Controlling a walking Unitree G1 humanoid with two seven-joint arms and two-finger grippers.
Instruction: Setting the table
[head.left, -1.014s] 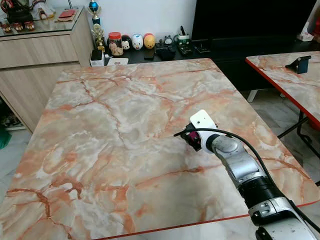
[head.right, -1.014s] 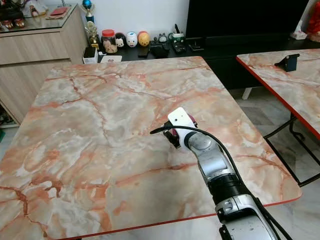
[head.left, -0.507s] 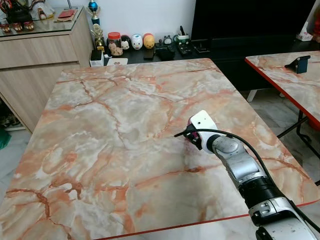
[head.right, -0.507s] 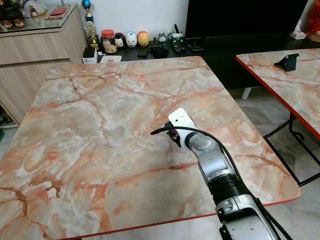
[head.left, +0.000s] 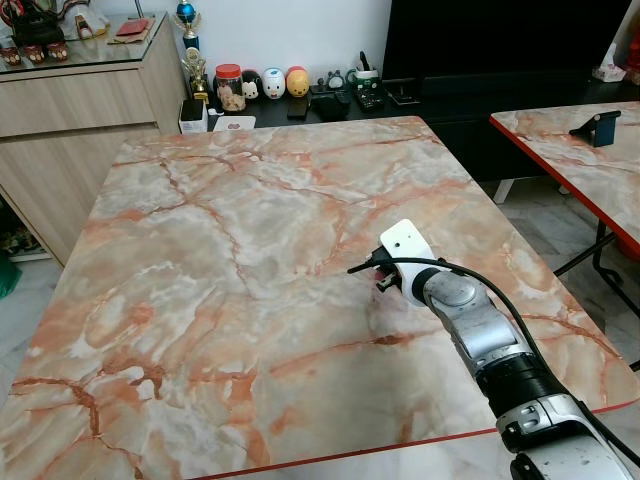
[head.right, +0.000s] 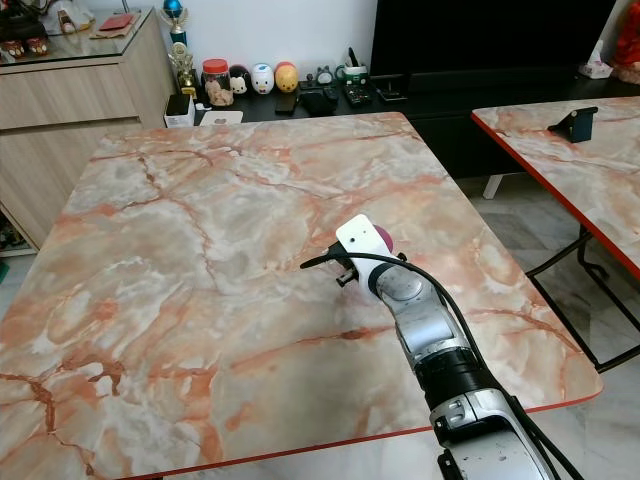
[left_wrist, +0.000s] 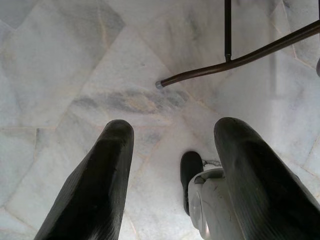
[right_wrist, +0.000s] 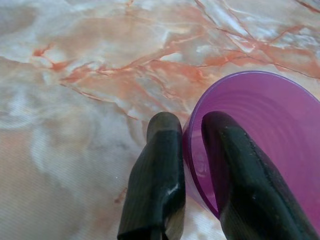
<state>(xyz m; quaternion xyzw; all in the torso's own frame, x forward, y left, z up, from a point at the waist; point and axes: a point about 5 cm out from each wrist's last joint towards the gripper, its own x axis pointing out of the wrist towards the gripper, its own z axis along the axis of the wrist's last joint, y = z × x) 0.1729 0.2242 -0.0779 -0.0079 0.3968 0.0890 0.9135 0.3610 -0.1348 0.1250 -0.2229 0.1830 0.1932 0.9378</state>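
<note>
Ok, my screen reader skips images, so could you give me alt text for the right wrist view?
The right gripper pinches the rim of a translucent purple cup, one black finger outside the wall and one inside. Beneath it lies an orange-veined marble table.

Marble-patterned bench with red edge, pink-orange veining, purple cup low over its right half, contact uncertain

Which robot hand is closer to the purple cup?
Right. The right gripper pinches the purple cup's rim over the table. The left gripper hangs open above the floor, away from it.
</note>
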